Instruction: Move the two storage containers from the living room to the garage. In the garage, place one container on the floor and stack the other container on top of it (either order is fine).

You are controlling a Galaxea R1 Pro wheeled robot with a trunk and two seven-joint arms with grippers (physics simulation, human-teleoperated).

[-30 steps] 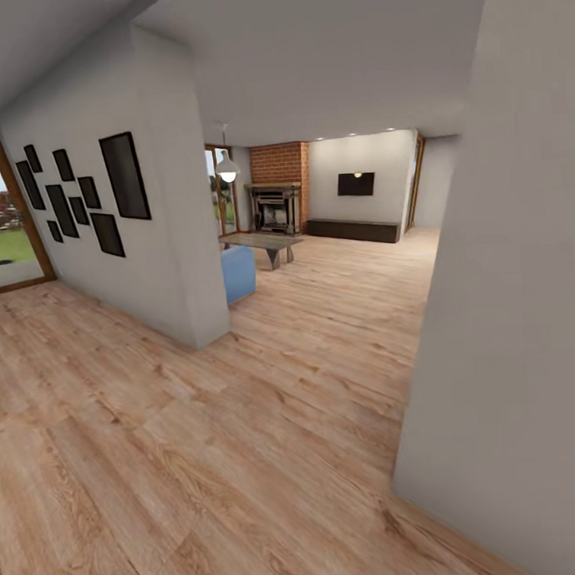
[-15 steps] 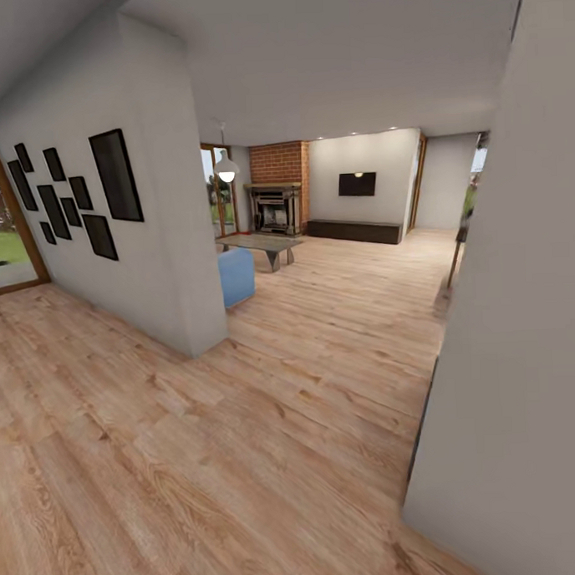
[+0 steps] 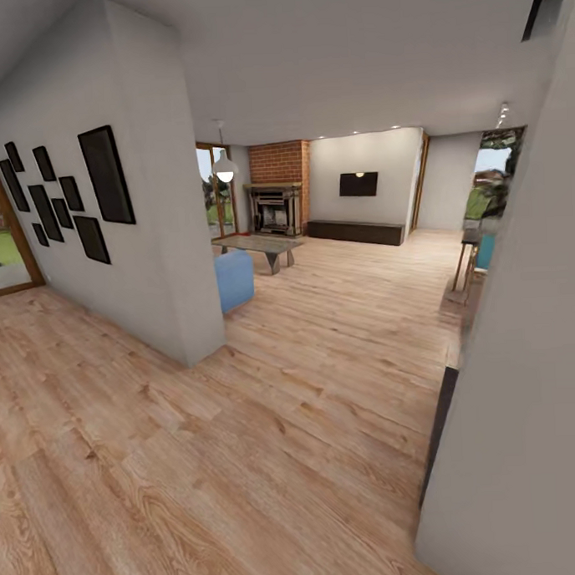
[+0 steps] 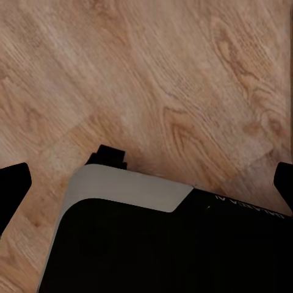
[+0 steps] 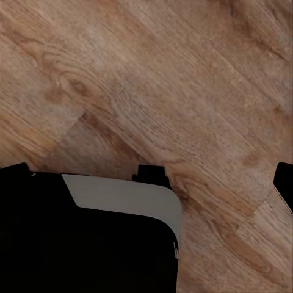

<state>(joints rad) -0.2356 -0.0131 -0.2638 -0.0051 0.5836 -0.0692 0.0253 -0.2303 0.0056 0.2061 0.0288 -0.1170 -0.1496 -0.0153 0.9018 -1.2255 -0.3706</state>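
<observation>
The head view looks down a hall of light wood plank flooring (image 3: 268, 422) into the living room (image 3: 335, 235), which lies ahead past one pale partition wall (image 3: 164, 243) on the left. That wall carries nine black frames (image 3: 105, 174) of mixed sizes. Farther in stand one blue sofa (image 3: 234, 279), just beside the wall's end, one glass coffee table (image 3: 260, 245) behind it, one red brick fireplace (image 3: 277, 192), one dark wall screen (image 3: 357, 184) over a long low dark cabinet (image 3: 354, 230), and one hanging lamp (image 3: 225, 169). A wood-framed glass door (image 3: 3, 241) shows at far left. A near grey wall (image 3: 527, 411) rises on the right. Each wrist view looks straight down on the planks, with the robot's black, grey-edged base (image 4: 159, 244) below. The left gripper (image 4: 146, 183) has its dark fingers (image 4: 13, 183) at opposite edges of the picture, spread wide and empty; the right gripper (image 5: 149, 177) shows the same wide, empty spread.
</observation>
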